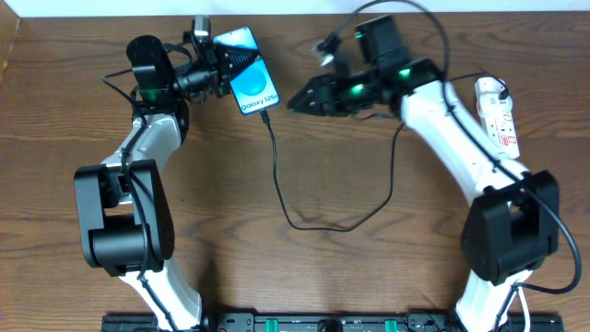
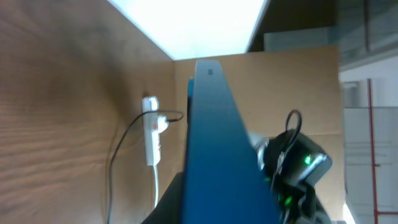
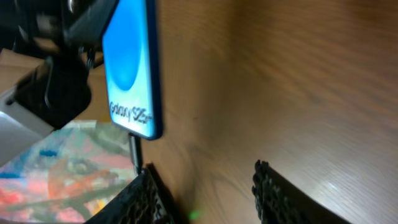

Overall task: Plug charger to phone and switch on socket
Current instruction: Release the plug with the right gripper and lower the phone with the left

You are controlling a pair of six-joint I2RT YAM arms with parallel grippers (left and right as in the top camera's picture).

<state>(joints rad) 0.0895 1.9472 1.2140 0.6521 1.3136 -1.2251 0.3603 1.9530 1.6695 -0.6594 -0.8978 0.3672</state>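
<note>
L gripper point(image 1: 219, 66) is gripping the phone point(image 1: 249, 81) by its top end, I think; its fingers are hard to see. Phone is sitting near the table's far edge. Charger point(image 1: 277, 161) is sticking into phone's bottom. R gripper point(image 1: 297, 100) is hanging wide open, empty, just beside it. Socket point(image 1: 498, 112) is lying far right.

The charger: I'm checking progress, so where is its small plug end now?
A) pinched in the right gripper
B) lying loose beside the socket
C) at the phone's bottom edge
C: the charger runs up to the bottom edge of the phone, while the right gripper is open and empty.
</note>
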